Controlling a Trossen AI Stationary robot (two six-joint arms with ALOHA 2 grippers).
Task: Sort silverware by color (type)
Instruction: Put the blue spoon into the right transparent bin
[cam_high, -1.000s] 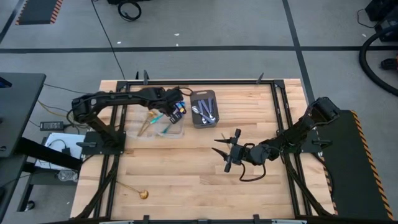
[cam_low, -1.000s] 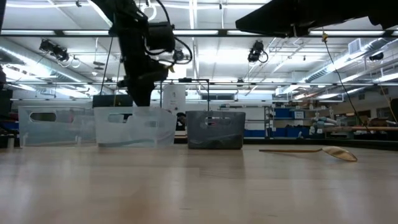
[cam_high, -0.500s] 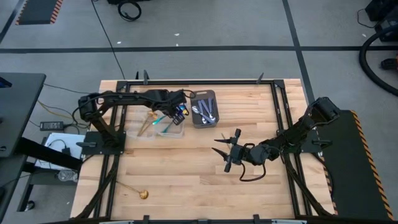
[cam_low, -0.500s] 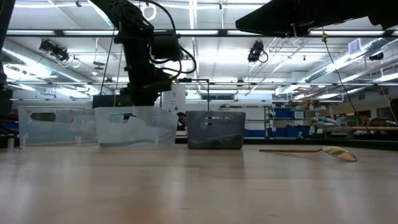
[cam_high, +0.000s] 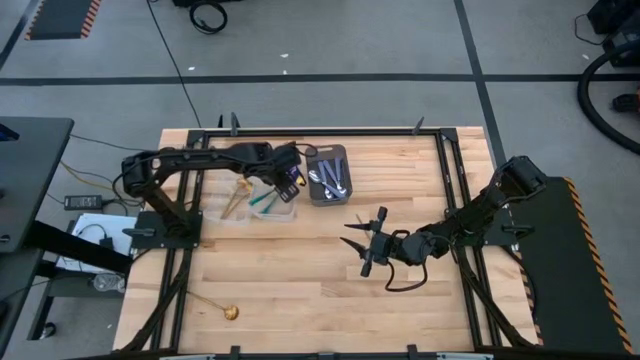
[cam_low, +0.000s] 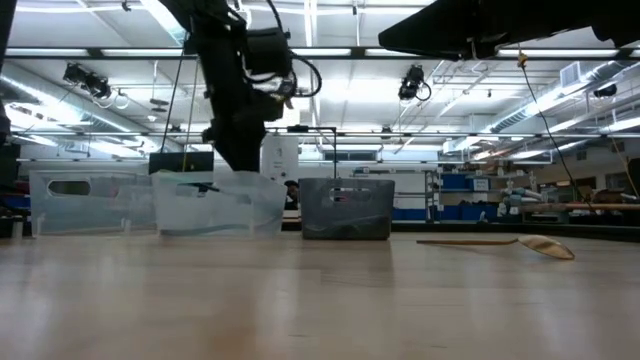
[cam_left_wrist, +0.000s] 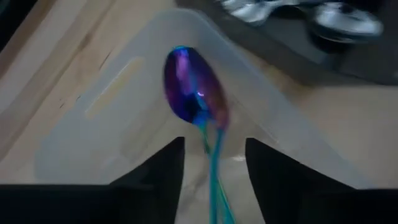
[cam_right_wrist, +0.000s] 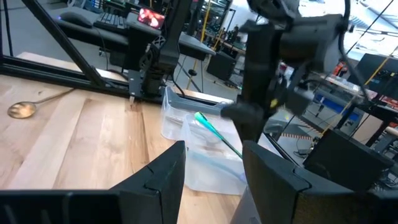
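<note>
Iridescent spoon: a rainbow purple-blue, thin-handled metal spoon lies in the clear plastic container near the far left part of the wooden surface, bowl pointing away from the left tool, handle running back between its two dark fingers.
Left tool: jaws stand apart on either side of the handle with a gap showing on each side; it looks let go, though contact is hard to rule out. It hangs over the container's edge nearest the dark gray rectangular tray.
Long axis: roughly in line with the left tool's own reach.
Gold spoon left out: one gold metal spoon lies alone near the front left corner of the surface, handle pointing toward the left edge.
Nearer arm: my judgement is the left; the spoon lies on its side.
Right tool: the right tool waits open near the middle of the surface, well apart from the gold spoon.
Tray: shiny silver spoons lie in it.
</note>
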